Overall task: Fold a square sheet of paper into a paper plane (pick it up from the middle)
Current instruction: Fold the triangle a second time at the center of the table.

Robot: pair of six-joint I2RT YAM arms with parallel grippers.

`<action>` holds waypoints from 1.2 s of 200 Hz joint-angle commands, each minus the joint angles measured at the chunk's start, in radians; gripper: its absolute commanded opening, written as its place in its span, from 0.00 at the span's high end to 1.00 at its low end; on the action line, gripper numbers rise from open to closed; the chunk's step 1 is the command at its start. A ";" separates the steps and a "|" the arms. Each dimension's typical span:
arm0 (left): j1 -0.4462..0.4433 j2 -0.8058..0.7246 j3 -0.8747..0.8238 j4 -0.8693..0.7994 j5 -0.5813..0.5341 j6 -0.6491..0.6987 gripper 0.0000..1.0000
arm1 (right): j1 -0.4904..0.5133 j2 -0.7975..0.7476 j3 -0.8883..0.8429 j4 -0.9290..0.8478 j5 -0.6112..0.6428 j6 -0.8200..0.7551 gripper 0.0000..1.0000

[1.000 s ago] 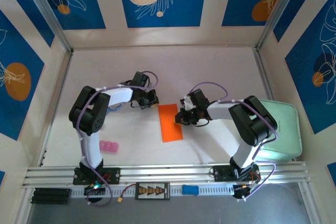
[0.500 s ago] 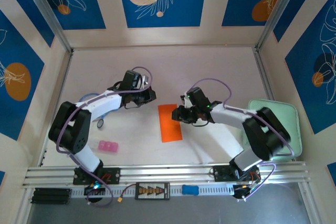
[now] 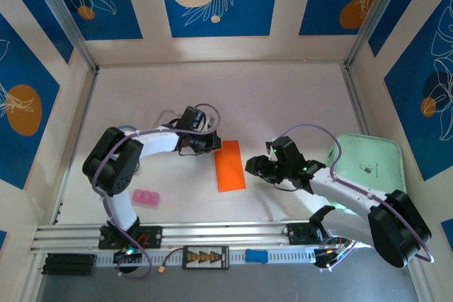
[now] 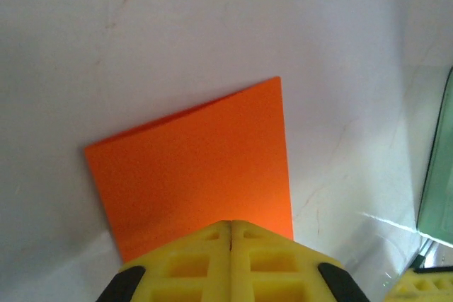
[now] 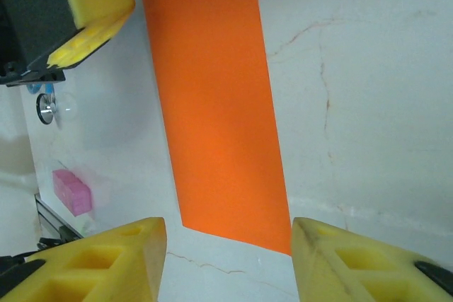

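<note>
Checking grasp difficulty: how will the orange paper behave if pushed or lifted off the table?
The orange paper lies flat and thin on the table, so it would probably slide rather than tip when pushed. It looks light and likely floppy, sagging if lifted by one edge.

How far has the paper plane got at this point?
Done: the orange sheet lies flat on the table as a narrow rectangle, apparently folded in half once. In hand: nothing is gripped; the left gripper is shut at one edge, the right gripper open beside it. Left: the nose folds and wings; no dart shape yet.
</note>
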 commanded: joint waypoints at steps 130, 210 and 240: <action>0.019 0.115 -0.018 0.003 -0.012 0.055 0.95 | 0.073 0.266 0.109 -0.046 -0.048 0.069 0.53; 0.022 0.114 -0.027 0.020 0.003 0.048 0.95 | 0.071 0.309 0.098 0.039 -0.124 0.067 0.53; 0.023 0.118 -0.026 0.029 0.015 0.047 0.95 | 0.071 0.311 0.087 0.133 -0.173 0.069 0.56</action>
